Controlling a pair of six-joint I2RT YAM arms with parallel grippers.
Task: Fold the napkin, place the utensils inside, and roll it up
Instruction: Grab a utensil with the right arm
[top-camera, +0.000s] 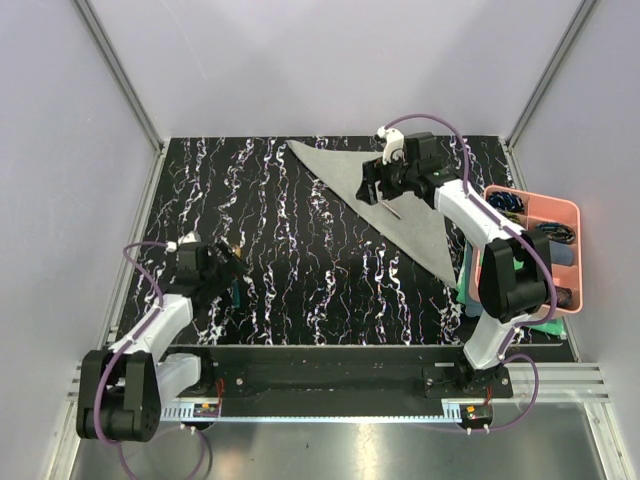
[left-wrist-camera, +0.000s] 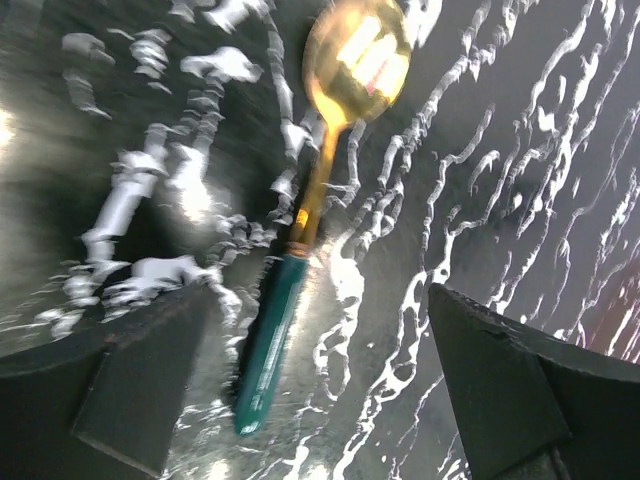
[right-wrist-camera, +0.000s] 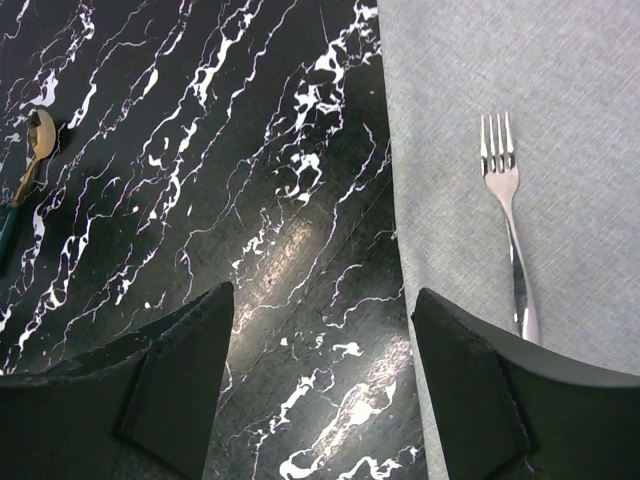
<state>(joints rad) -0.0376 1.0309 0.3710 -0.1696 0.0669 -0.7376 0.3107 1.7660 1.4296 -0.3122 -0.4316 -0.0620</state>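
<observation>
So: lower left of overhead view, left gripper (top-camera: 222, 262) spread fully, holding nothing, poised over spoon (left-wrist-camera: 305, 215). Spoon lies on bare marble-pattern table (top-camera: 300, 260), not yet on cloth. Upper centre, napkin (top-camera: 390, 200) already folded to triangle, lying flat. Fork (right-wrist-camera: 510, 210) rests on napkin, near its left edge in right wrist view. Right gripper (top-camera: 372, 186) above it, jaws wide, empty. Pink tray (top-camera: 540, 194) far right. Judged: fold done, fork placed; spoon transfer and roll left. No brand, label or legible writing seen.
</observation>
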